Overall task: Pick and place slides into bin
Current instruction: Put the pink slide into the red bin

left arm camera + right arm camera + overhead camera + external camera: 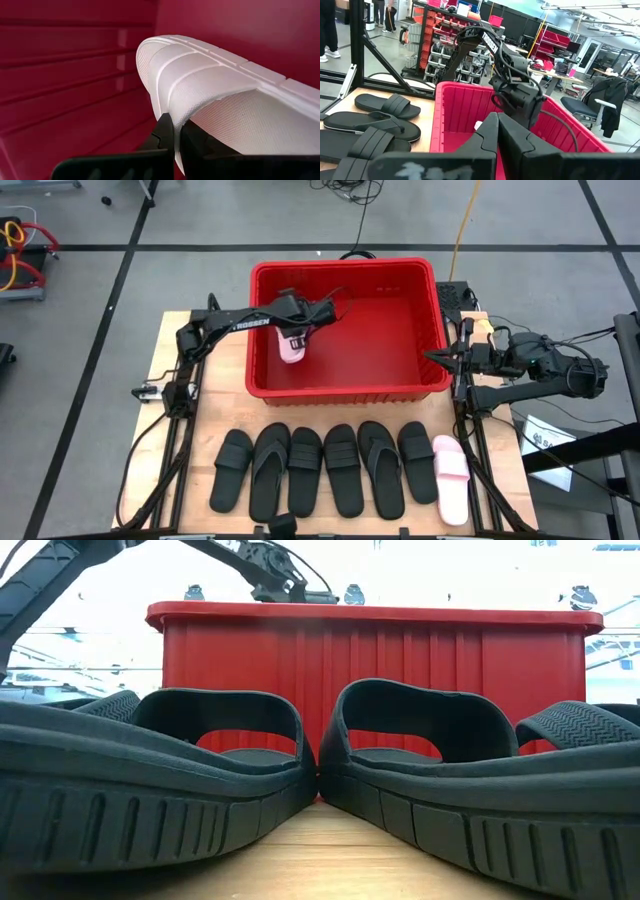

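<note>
The red bin (345, 392) stands at the table's far middle. My left gripper (296, 335) reaches down into its left part and is shut on a pale pink slide (291, 348), which also fills the left wrist view (220, 95). Six black slides (320, 470) and a second pale pink slide (450, 478) lie flat on their soles in a row along the near edge. My right gripper (432, 357) is shut and empty at the bin's right wall. My left gripper pinches the edge of the pink slide's wide ribbed strap (176, 117) between its two fingers (164, 132). The fingers come from above, pointing down into the bin. The slide hangs tilted below them beside the bin's left wall; whether its lower end touches the floor cannot be told.
The bin's tall ribbed walls (370, 650) rise behind the row of black slides (150, 770) in the low view. The bin's right half (390, 330) holds nothing. Shelves, chairs and people show beyond the table in the right wrist view.
</note>
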{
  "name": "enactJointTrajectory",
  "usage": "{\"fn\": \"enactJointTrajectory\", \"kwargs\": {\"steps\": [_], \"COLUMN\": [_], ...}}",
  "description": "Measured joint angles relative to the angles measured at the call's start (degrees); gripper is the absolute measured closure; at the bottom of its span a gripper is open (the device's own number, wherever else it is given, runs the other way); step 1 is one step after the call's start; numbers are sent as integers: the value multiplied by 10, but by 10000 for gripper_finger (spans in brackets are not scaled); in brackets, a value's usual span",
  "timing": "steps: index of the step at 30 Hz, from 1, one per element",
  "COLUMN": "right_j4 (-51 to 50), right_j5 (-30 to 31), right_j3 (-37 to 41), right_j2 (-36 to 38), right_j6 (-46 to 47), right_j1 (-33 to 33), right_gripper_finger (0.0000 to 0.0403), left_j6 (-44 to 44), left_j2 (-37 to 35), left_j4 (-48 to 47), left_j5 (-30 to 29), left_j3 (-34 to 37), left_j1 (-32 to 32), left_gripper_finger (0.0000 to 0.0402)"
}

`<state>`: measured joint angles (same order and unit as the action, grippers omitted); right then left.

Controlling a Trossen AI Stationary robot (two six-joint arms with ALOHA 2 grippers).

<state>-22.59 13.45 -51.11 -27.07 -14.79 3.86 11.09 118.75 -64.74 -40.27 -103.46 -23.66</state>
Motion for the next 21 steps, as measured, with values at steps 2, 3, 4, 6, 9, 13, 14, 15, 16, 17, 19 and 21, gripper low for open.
{"fn": "enactJointTrajectory", "kwargs": {"steps": [2,3,4,6,9,13,14,15,16,17,19,21], "right_j4": [0,0,0,0,0,0,0,0,0,0,0,0], "right_j5": [0,0,0,0,0,0,0,0,0,0,0,0], "right_j3": [0,0,0,0,0,0,0,0,0,0,0,0], "right_j2": [0,0,0,0,0,0,0,0,0,0,0,0], "right_j6": [0,0,0,0,0,0,0,0,0,0,0,0], "right_j1": [0,0,0,0,0,0,0,0,0,0,0,0], "right_gripper_finger": [403,403,403,403,403,403,403,403,403,403,403,403], "left_j6": [10,14,19,23,18,12,10,7,3,1,2,2], "left_j2": [4,4,3,2,3,3,3,3,3,3,3,3], "left_j4": [-2,-1,0,1,-16,-15,-15,-15,-13,-12,-11,-8], "left_j5": [-2,-2,-2,-3,3,10,11,12,13,15,17,17], "left_j3": [0,1,3,9,22,56,63,69,75,79,83,83], "left_j1": [0,0,0,0,-2,-3,-3,-3,-3,-2,-1,0], "left_gripper_finger": [401,401,401,401,401,401,401,401,401,401,401,401]}}
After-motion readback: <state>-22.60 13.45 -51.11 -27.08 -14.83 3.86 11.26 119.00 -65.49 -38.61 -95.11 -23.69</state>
